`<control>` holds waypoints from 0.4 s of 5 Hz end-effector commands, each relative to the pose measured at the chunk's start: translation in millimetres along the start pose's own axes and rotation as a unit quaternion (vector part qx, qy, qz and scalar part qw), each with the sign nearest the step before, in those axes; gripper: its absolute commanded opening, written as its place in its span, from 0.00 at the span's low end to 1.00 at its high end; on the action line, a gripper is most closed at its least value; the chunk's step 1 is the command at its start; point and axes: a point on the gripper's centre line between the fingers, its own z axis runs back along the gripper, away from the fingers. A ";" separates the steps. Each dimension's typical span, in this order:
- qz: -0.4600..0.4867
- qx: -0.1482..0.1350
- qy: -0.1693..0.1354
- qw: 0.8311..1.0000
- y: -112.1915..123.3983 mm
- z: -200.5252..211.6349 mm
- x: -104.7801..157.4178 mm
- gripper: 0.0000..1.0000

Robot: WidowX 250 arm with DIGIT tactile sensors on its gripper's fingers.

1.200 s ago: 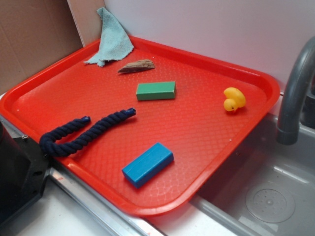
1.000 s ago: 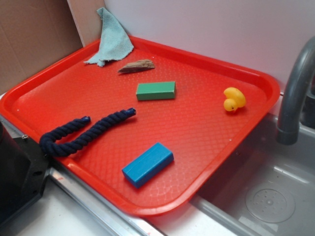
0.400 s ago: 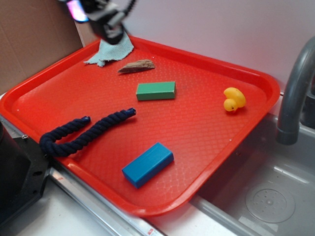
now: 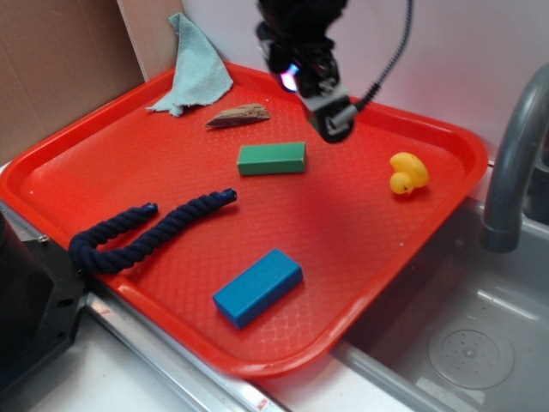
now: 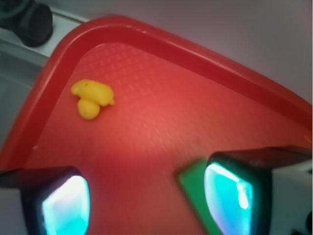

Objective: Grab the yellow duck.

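One red tray [image 4: 360,249] beside sink [image 4: 463,343]

A red plastic tray [image 4: 360,232] is sitting beside a sink basin, one corner overhanging it. Lying on its textured surface are a green block [image 4: 271,159] near the middle, a blue block [image 4: 257,287] toward the near edge, a coiled navy rope [image 4: 146,232], a wood scrap [image 4: 238,115], a teal cloth [image 4: 196,73] draping the far corner, and the yellow duck [image 4: 408,172] by the right rim.
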 end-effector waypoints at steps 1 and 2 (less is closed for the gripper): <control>-0.089 -0.026 0.008 0.996 -37.4 -31.6 38.7 1.00; -0.140 -0.058 0.003 0.988 -42.5 -38.2 39.7 1.00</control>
